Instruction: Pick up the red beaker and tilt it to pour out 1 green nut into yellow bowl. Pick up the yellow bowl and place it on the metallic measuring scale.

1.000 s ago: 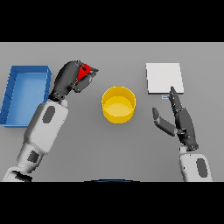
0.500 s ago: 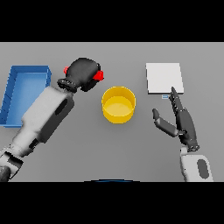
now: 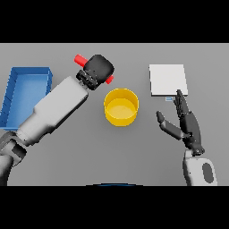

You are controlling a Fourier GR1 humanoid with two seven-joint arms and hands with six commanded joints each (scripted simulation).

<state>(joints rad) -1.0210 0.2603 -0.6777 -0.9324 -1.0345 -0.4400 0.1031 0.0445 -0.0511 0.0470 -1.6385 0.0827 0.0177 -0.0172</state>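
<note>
The fingers of the left hand (image 3: 99,68) are curling round the red beaker (image 3: 81,59), gripping it so that most of it is hiding under the dark hand; one red end is sticking out up and to the left of the knuckles, and a smaller red bit is showing at the lower right edge of the hand, toward the yellow bowl (image 3: 121,107). The beaker is lying tilted, held above the counter (image 3: 134,152) just beyond the bowl's upper left rim. The white and grey left arm is running back from the hand down to the lower left, passing beside the blue tray (image 3: 24,85), which is sitting at the left edge of the counter. The bowl is standing near the middle of the counter; no nut is in it. The right hand (image 3: 185,123) is resting to the right of the bowl with its fingers straight and its thumb spread, its fingertips reaching the near edge of the metallic measuring scale (image 3: 167,79).
</note>
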